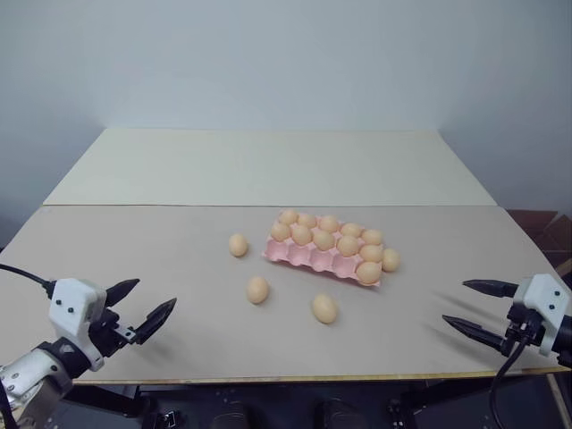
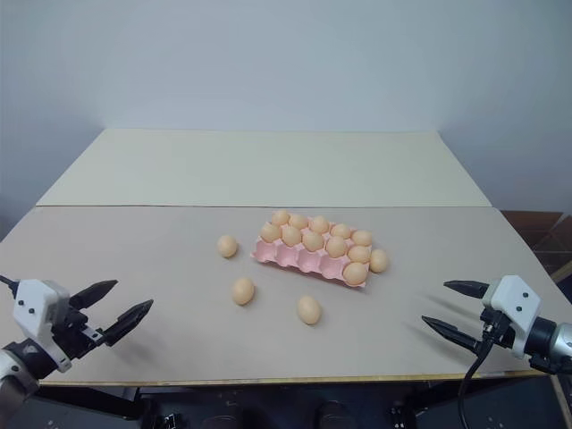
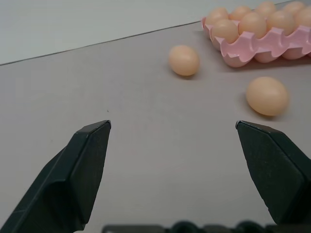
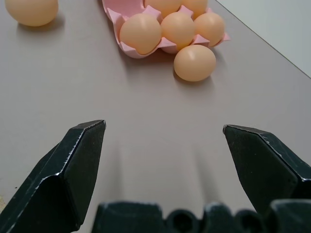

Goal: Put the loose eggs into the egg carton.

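Pink moulded egg carton [image 1: 308,256] sat mid-desk, near row mostly empty — four pale tan loose eggs [image 1: 257,290] around it. Left claw [image 1: 141,307], right claw [image 1: 474,309] gaped empty. Best: approach nearest egg squarely, close gently.

1. The egg carton [image 1: 315,255] lies on the table [image 1: 134,259], slightly right of the frame's centre in the left eye view.
2. Its 2 far rows hold eggs, as does the right end of the near row; the other near cups are bare.
3. 1 loose egg [image 1: 391,260] rests against the carton's right end.
4. Another egg [image 1: 238,245] lies just left of the carton.
5. 2 more [image 1: 257,290] [image 1: 324,308] lie in front of it, lower in the frame.
6. The left gripper [image 1: 143,306] sits at lower left, the right gripper [image 1: 469,307] at lower right.
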Controlling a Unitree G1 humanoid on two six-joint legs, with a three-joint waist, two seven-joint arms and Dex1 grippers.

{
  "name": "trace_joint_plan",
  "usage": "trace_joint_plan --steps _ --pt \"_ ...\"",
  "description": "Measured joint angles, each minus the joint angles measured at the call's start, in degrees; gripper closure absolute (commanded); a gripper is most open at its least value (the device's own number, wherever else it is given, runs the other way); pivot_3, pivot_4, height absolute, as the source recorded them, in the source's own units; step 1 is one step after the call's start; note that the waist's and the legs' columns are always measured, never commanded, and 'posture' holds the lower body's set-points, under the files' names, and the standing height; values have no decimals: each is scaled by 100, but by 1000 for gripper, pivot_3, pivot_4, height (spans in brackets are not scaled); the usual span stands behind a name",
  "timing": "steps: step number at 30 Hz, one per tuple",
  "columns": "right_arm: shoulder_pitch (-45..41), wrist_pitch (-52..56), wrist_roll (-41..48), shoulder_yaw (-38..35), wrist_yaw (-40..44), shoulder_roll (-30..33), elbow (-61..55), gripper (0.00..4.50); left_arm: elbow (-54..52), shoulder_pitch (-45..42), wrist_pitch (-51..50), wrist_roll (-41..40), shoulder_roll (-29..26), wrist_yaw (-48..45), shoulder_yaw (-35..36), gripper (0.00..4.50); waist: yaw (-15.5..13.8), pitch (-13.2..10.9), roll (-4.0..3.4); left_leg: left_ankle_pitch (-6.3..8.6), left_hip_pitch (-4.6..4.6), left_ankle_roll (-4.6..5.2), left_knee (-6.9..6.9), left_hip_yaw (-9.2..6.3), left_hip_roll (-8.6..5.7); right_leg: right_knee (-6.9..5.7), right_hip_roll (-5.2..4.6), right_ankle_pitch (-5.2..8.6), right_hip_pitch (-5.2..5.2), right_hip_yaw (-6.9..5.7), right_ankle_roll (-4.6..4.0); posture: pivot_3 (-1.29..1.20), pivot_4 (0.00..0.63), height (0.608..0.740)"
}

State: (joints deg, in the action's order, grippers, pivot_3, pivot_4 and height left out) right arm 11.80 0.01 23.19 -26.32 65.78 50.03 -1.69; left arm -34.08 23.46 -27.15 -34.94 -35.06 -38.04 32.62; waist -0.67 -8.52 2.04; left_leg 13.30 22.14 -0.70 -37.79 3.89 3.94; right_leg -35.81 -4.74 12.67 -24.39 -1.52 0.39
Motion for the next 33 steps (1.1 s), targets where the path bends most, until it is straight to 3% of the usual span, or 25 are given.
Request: trace_joint_plan --steps 22,33 --pt "-127 -74 15 -2 46 172 121 0 -196 123 -146 -117 72 236 53 28 -6 -9 1 0 7 0 2 2 0 2 2 1 -7 3 0 0 150 740" --pt "3 1362 475 194 -659 185 -2372 0 149 -190 192 94 -178 -323 -225 28 -4 -12 0 25 11 -42 1 0 1 0 3 0 -14 3 0 0 150 740"
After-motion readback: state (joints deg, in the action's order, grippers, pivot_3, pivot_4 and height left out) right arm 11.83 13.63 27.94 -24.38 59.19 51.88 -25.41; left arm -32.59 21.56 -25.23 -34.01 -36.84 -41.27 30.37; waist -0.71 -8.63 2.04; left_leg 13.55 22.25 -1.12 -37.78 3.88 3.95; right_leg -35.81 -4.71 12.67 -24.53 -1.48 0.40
